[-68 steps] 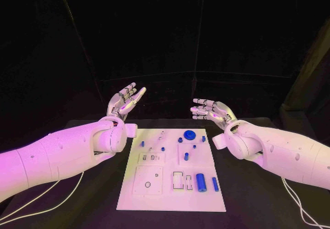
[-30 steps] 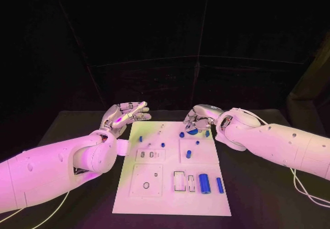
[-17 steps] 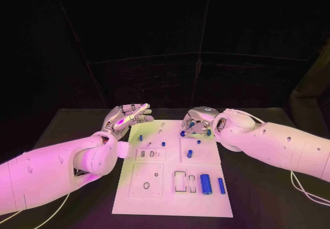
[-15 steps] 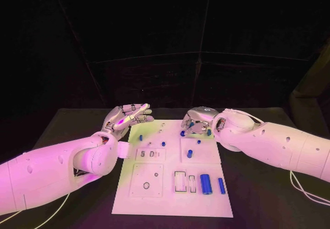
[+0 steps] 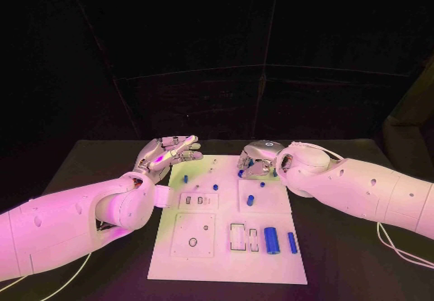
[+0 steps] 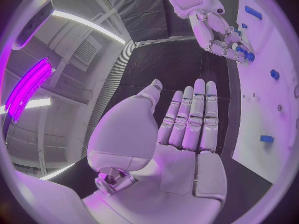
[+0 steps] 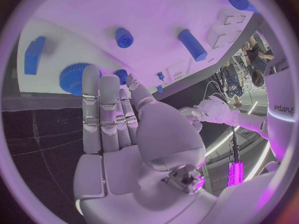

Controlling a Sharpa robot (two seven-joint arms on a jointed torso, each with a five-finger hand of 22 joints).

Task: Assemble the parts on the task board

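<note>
Black table point(image 5: 100, 157) w/ white task board point(image 5: 226, 251) at centre. Left hand point(image 5: 165, 155) hovers by board's far-left corner, palm sideways, fingers point(image 6: 194, 115) straight and side by side, holding nothing. Blue parts lie across board; two cylinders point(image 5: 281, 241) near right. Right hand point(image 5: 258, 160) reaches down at far-right area, fingers point(image 7: 99, 109) touching blue gear point(image 7: 74, 77); can't tell if it's gripped.

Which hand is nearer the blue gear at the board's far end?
Right. The right hand hangs over the blue gear, fingers reaching it; the left hand hovers open off the task board's far left corner.
</note>
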